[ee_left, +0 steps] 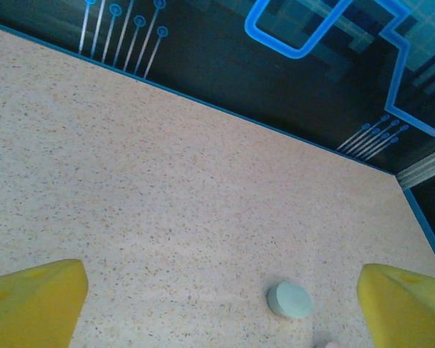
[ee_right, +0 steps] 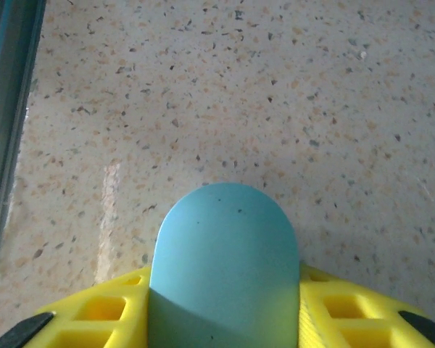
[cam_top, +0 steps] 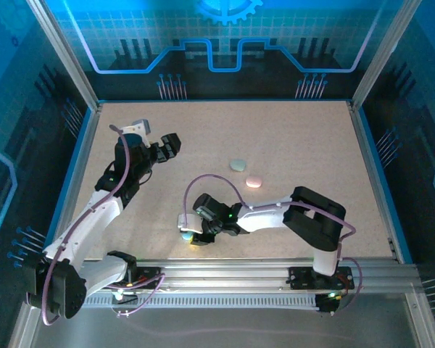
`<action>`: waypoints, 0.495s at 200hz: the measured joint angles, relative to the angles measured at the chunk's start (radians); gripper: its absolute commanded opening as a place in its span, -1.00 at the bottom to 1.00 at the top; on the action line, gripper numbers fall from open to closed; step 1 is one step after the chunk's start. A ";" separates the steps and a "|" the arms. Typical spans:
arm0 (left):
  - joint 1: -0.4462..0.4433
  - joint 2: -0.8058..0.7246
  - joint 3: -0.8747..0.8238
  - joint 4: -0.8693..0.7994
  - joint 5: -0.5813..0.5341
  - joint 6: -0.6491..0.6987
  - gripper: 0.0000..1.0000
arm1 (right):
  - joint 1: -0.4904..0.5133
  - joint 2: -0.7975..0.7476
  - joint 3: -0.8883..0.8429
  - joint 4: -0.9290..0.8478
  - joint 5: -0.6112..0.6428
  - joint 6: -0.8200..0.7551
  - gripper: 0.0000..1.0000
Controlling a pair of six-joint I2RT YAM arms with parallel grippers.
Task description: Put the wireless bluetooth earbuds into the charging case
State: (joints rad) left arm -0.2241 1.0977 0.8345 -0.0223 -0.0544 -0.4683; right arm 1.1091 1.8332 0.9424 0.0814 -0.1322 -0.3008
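A light blue oval charging case (ee_right: 225,254) lies on the speckled tabletop close to the near rail, seen from above as a small blue shape (cam_top: 184,236). My right gripper (ee_right: 225,297) is shut on it, a yellow finger (ee_right: 101,312) pressed flush against each side. Far off at the back left, my left gripper (cam_top: 170,143) hangs over bare table. Its jaws are wide open with nothing between them (ee_left: 217,312). The earbuds are out of view.
A pale teal-grey case (cam_top: 237,165) and a pink case (cam_top: 254,181) lie near the middle of the table; the teal-grey case (ee_left: 290,299) sits just ahead of the left gripper. A metal rail (cam_top: 275,272) runs along the near edge, and blue-lit walls enclose the table.
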 measured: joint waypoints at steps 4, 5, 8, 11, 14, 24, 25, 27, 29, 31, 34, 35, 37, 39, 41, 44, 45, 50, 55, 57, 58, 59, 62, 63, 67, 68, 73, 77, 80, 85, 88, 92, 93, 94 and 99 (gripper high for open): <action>0.000 0.000 0.000 0.003 0.009 0.000 0.86 | -0.002 -0.016 -0.010 -0.002 0.002 -0.002 -0.23; 0.000 0.000 0.000 0.003 0.011 0.001 0.85 | -0.003 -0.020 -0.011 -0.001 0.002 -0.002 -0.23; 0.000 0.000 -0.001 0.005 0.018 0.003 0.84 | -0.004 -0.034 -0.019 -0.001 0.000 0.000 -0.23; 0.000 0.000 -0.001 0.008 0.026 0.003 0.83 | -0.007 -0.052 -0.028 -0.002 0.002 0.001 -0.23; 0.000 0.000 -0.002 0.011 0.034 0.005 0.81 | -0.010 -0.068 -0.035 -0.003 0.001 0.002 -0.24; 0.000 0.000 -0.003 0.028 0.069 0.006 0.76 | -0.029 -0.140 -0.066 -0.003 -0.002 0.006 -0.24; 0.000 0.000 -0.003 0.029 0.073 0.006 0.75 | -0.031 -0.146 -0.068 -0.003 -0.001 0.007 -0.24; 0.000 0.000 -0.004 0.032 0.081 0.009 0.74 | -0.036 -0.164 -0.076 -0.002 -0.002 0.011 -0.24; 0.000 0.000 -0.005 0.036 0.090 0.011 0.73 | -0.043 -0.183 -0.084 -0.002 -0.006 0.012 -0.25; 0.000 0.000 -0.005 0.041 0.096 0.010 0.72 | -0.050 -0.198 -0.089 -0.002 -0.006 0.013 -0.25; 0.000 0.000 -0.006 0.048 0.109 0.014 0.71 | -0.060 -0.225 -0.100 0.000 -0.009 0.017 -0.25; 0.000 0.000 -0.006 0.053 0.115 0.016 0.71 | -0.065 -0.241 -0.105 0.000 -0.011 0.018 -0.25; 0.000 0.000 -0.006 0.058 0.126 0.017 0.70 | -0.072 -0.256 -0.110 0.000 -0.011 0.020 -0.25; 0.000 0.000 -0.006 0.063 0.134 0.018 0.69 | -0.084 -0.280 -0.118 -0.001 -0.013 0.023 -0.25; 0.000 0.001 -0.006 0.068 0.144 0.023 0.69 | -0.090 -0.293 -0.123 0.000 -0.017 0.025 -0.25; -0.001 0.001 -0.006 0.077 0.160 0.024 0.67 | -0.108 -0.326 -0.132 -0.002 -0.024 0.029 -0.25; -0.001 0.001 -0.006 0.080 0.164 0.024 0.67 | -0.113 -0.335 -0.134 -0.002 -0.025 0.030 -0.25; -0.002 0.003 -0.006 0.100 0.192 0.030 0.66 | -0.143 -0.388 -0.148 -0.002 -0.038 0.036 -0.25; -0.006 0.005 -0.006 0.119 0.217 0.039 0.64 | -0.179 -0.435 -0.161 0.000 -0.055 0.045 -0.25; -0.008 0.006 -0.006 0.125 0.224 0.040 0.64 | -0.188 -0.449 -0.164 -0.001 -0.061 0.047 -0.25; -0.010 0.007 -0.006 0.132 0.231 0.043 0.63 | -0.193 -0.457 -0.165 -0.002 -0.065 0.047 -0.25; -0.010 0.007 -0.006 0.135 0.234 0.045 0.63 | -0.208 -0.473 -0.168 -0.002 -0.070 0.049 -0.25; -0.014 0.009 -0.006 0.146 0.245 0.053 0.63 | -0.229 -0.498 -0.175 -0.002 -0.087 0.055 -0.25; -0.017 0.010 -0.006 0.151 0.252 0.057 0.63 | -0.234 -0.504 -0.176 -0.002 -0.090 0.054 -0.25; -0.025 0.013 -0.006 0.165 0.265 0.068 0.62 | -0.266 -0.540 -0.182 -0.006 -0.107 0.058 -0.26; -0.029 0.014 -0.006 0.171 0.271 0.072 0.62 | -0.272 -0.545 -0.183 -0.007 -0.112 0.059 -0.26; -0.045 0.018 -0.006 0.189 0.289 0.089 0.62 | -0.314 -0.589 -0.190 -0.013 -0.136 0.062 -0.27; -0.058 0.022 -0.006 0.200 0.303 0.102 0.61 | -0.340 -0.613 -0.192 -0.019 -0.156 0.067 -0.27; -0.069 0.024 -0.006 0.209 0.312 0.114 0.60 | -0.362 -0.634 -0.192 -0.025 -0.168 0.069 -0.27; -0.091 0.030 -0.006 0.224 0.330 0.135 0.59 | -0.397 -0.663 -0.193 -0.033 -0.193 0.072 -0.28; -0.103 0.033 -0.006 0.233 0.338 0.147 0.59 | -0.417 -0.679 -0.193 -0.039 -0.206 0.075 -0.28; -0.121 0.039 -0.006 0.246 0.354 0.164 0.57 | -0.438 -0.697 -0.193 -0.045 -0.224 0.076 -0.28; -0.125 0.040 -0.006 0.248 0.357 0.167 0.57 | -0.447 -0.704 -0.193 -0.047 -0.230 0.076 -0.28; -0.128 0.040 -0.006 0.250 0.360 0.170 0.57 | -0.452 -0.707 -0.193 -0.049 -0.235 0.077 -0.28; -0.148 0.048 -0.006 0.264 0.379 0.189 0.56 | -0.480 -0.729 -0.193 -0.061 -0.261 0.076 -0.27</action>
State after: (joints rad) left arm -0.3721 1.1454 0.8284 0.2420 0.3248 -0.2794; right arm 0.6292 1.1042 0.7494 0.0208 -0.3931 -0.2245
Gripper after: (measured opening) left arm 0.792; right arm 0.400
